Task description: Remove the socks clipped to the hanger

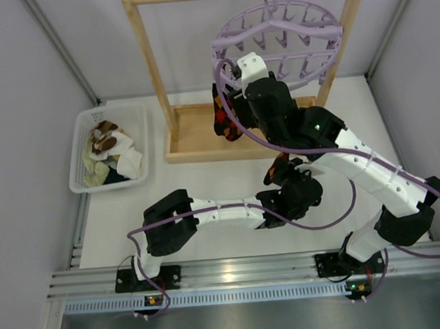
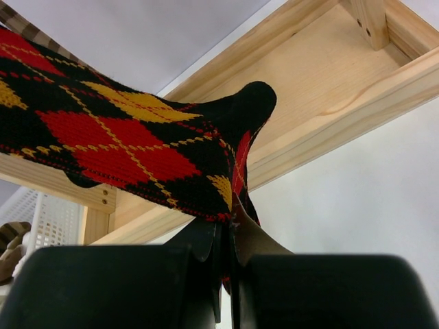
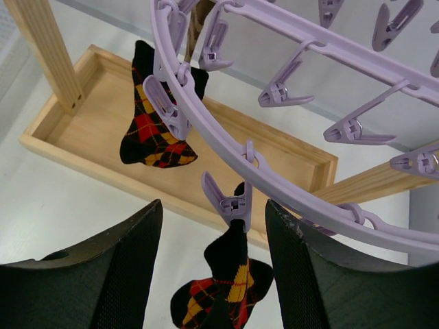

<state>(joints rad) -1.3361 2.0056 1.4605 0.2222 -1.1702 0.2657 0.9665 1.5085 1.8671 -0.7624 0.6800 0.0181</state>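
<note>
The lavender hanger (image 1: 275,42) hangs by its hook from the wooden rack's top bar. My right gripper (image 3: 212,205) is open, and its fingers flank a clip (image 3: 232,200) without touching it. That clip holds a black argyle sock (image 3: 223,291). My left gripper (image 2: 230,233) is shut on the lower end of this sock (image 2: 137,137), below the ring and in front of the rack's base (image 1: 277,167). A second argyle sock (image 3: 154,116) hangs from a clip further along the ring. Behind it shows a bit of a brown striped sock (image 3: 199,20).
The wooden rack (image 1: 148,71) has a tray base (image 1: 195,136) under the hanger. A white basket (image 1: 82,156) at the left holds several loose socks and cloths. Many unused clips (image 3: 350,130) dangle from the ring.
</note>
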